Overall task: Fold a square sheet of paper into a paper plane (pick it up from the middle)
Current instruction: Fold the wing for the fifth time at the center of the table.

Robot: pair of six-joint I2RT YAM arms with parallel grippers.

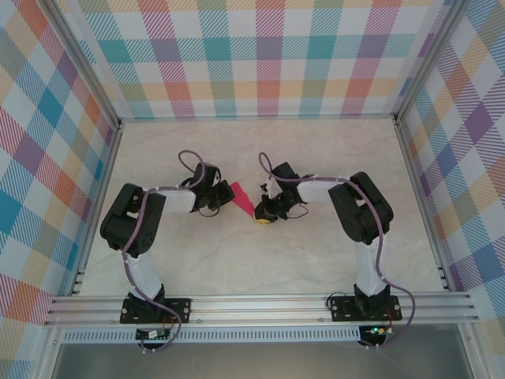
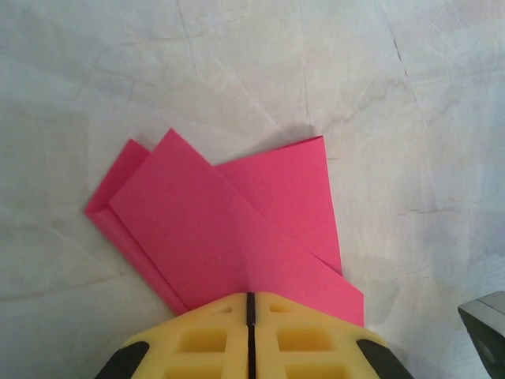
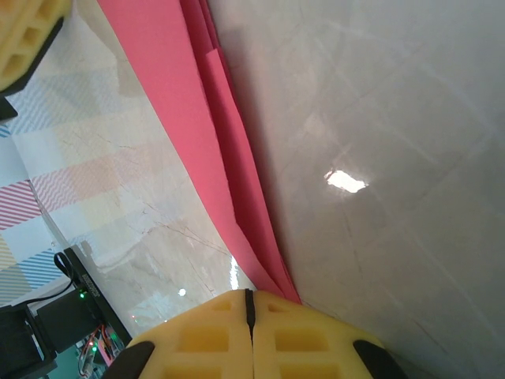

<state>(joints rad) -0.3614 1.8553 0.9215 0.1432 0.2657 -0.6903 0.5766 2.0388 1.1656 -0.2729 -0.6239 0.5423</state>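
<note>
Left gripper [image 1: 226, 198] and right gripper [image 1: 259, 218] are seen brought together near the middle of the marble-look table [image 1: 331, 260], with the pink-red sheet of paper [image 1: 241, 199] between them. The sheet is already partly folded, not a flat square.

In the left wrist view the left gripper [image 2: 249, 302] is closed, its 2 yellow fingers [image 2: 205, 339] pressed together with only a thin seam between, and the sheet [image 2: 237, 229] is clamped at its near edge. Several overlapping layers are fanned out from the grip: 1 pointed flap toward the upper left, 1 wider flap toward the upper right, and a narrow folded strip along the left edge. A shadow is cast on the table behind the upper right flap.

In the right wrist view the right gripper [image 3: 249, 298] is also closed, yellow fingers [image 3: 300, 339] seam to seam, and the sheet [image 3: 197, 126] is pinched at its end. The paper is seen edge-on, running up to the top left as stacked layers. The left gripper [image 3: 22, 39] is seen at the top left corner, beside the far end of the sheet.

Whether any part of the paper is touching the table cannot be told. Plaid walls [image 1: 268, 55] are set around the table
</note>
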